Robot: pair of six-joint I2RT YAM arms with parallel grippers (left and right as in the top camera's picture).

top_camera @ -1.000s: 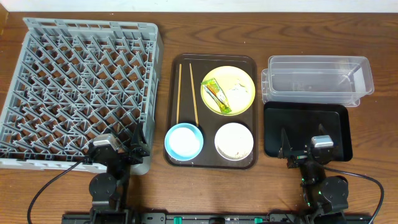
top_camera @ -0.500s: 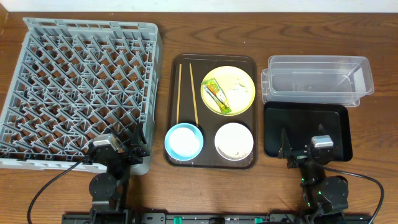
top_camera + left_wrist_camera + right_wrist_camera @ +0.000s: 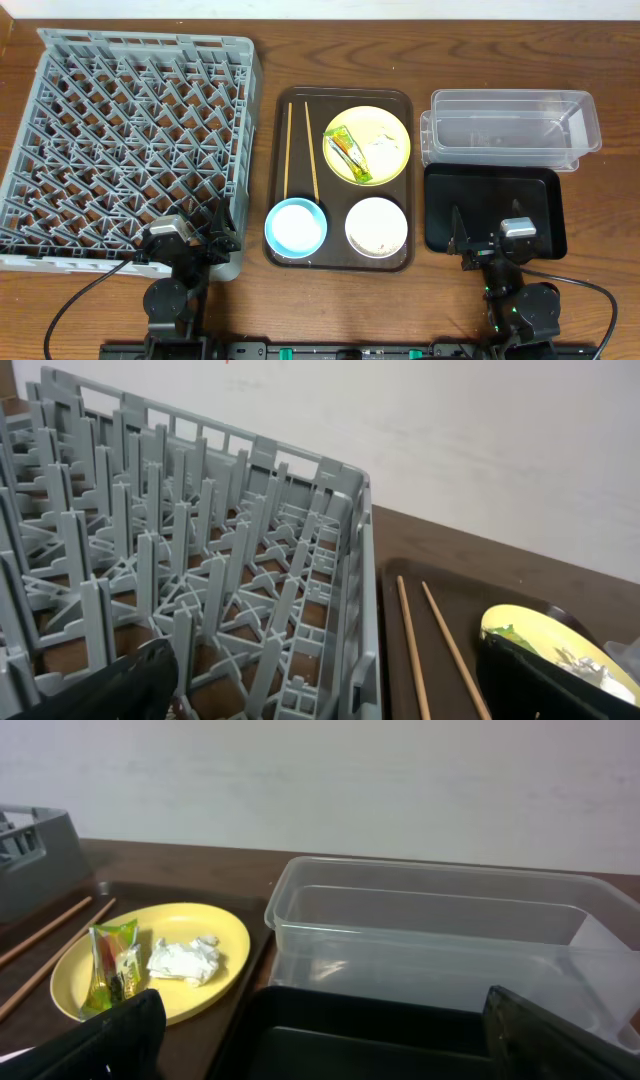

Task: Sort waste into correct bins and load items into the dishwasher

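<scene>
Sort not yet begun: wrapper packet (image 3: pixel 348 153) & tissue (image 3: pixel 378 143) are seen on the yellow plate (image 3: pixel 400 128), far-R corner of brown serving tray (image 3: pixel 300 100); L gripper (image 3: pixel 218 240) & R gripper (image 3: pixel 470 243) are parked w/ fingers spread, empty; packet is best pinched from above, clear of plate rim, w/ open room over black tray (image 3: pixel 490 190).

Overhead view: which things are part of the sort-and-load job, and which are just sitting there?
Job: wrapper, tissue, plate, blue bowl, white bowl, chopsticks, rack, tub, black tray.
Just there: brown tray under the dishes, table.
</scene>
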